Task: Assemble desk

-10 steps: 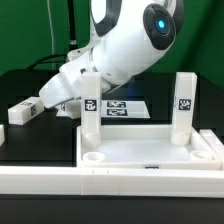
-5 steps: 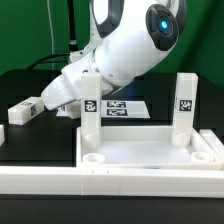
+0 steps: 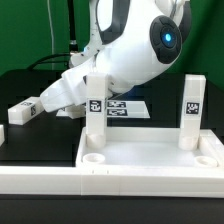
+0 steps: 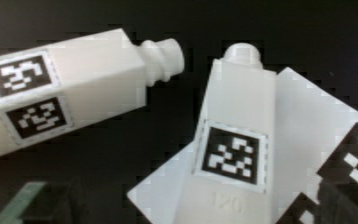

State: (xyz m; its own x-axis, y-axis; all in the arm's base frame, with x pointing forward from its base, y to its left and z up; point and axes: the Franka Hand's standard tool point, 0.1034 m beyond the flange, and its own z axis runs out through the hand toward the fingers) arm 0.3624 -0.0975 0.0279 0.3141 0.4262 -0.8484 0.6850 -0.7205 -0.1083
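Note:
The desk slab lies at the front with its rim up. Two legs stand upright in its far corner sockets, one on the exterior view's left and one on its right. The near sockets hold nothing. A loose leg lies on the black table. Another loose leg lies beside it, partly on the marker board. My gripper hovers low over this second leg, its dark fingers dimly seen wide apart, open and holding nothing. In the exterior view my hand hides the fingertips.
The long low white rail runs along the front edge below the slab. The marker board lies behind the slab, partly hidden by my arm. My bulky arm hangs behind the slab's far left leg.
The hand has hardly moved. The loose leg on the left has not moved.

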